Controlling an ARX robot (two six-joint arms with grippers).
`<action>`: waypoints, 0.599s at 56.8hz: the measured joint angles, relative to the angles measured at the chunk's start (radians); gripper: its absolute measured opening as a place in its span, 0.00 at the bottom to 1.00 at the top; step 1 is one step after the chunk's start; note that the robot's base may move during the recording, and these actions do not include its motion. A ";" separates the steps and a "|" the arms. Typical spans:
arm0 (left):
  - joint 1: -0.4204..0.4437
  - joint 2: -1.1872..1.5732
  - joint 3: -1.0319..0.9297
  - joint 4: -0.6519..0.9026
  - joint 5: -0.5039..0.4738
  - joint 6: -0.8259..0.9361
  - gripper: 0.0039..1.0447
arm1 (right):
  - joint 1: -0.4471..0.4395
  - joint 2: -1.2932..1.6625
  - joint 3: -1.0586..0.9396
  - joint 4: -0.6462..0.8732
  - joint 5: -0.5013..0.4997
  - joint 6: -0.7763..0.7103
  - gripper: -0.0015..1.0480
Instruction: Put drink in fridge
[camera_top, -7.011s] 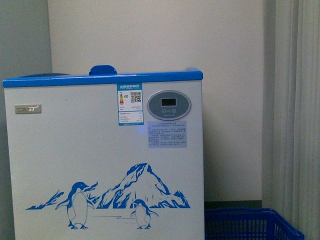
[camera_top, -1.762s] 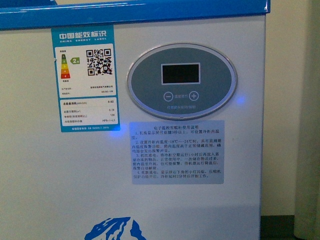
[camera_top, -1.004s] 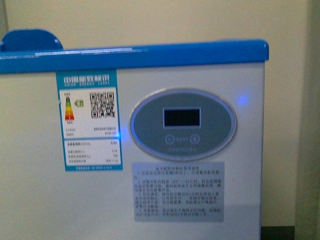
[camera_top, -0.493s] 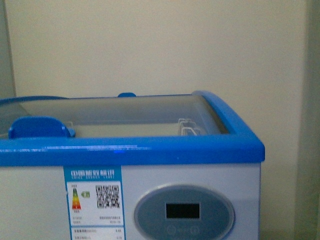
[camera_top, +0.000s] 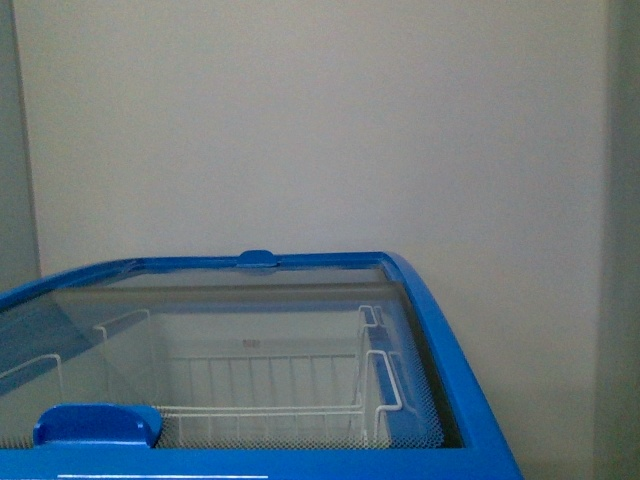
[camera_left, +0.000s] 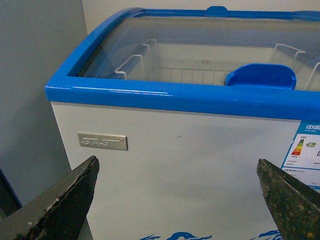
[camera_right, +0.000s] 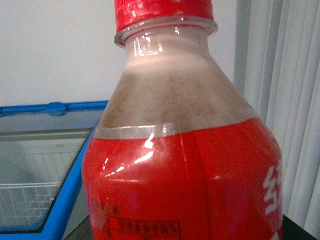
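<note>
The drink (camera_right: 180, 165), a clear bottle of brown liquid with a red cap (camera_right: 162, 11) and a red label, fills the right wrist view. My right gripper is shut on it, and the bottle hides its fingers. The fridge (camera_top: 455, 370) is a white chest with a blue top rim; a white wire basket (camera_top: 290, 400) shows through its glass lid (camera_top: 230, 310), which has a blue handle (camera_top: 95, 425). My left gripper (camera_left: 176, 162) is open in front of the fridge's white front wall (camera_left: 190, 165), below the rim (camera_left: 165, 95), with nothing between its dark fingers (camera_left: 67, 200).
A pale wall (camera_top: 320, 120) stands behind the fridge. A grey surface (camera_left: 35, 100) runs along the fridge's side in the left wrist view. A white curtain (camera_right: 295, 100) hangs beside the drink, away from the fridge's corner (camera_right: 70, 190).
The front view has climbed from the fridge's front panel and labels to above its rim. The glass lid and wire basket now show from above, and the control panel has dropped out of view.
</note>
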 joint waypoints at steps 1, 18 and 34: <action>0.000 0.001 0.000 -0.001 0.003 -0.001 0.92 | 0.000 0.000 0.000 0.000 0.000 0.000 0.38; 0.223 0.642 0.307 0.358 0.396 -0.125 0.92 | 0.000 0.000 0.000 0.000 0.001 0.000 0.38; 0.194 1.146 0.658 0.161 0.790 0.641 0.92 | 0.000 0.000 0.000 0.000 0.000 0.000 0.38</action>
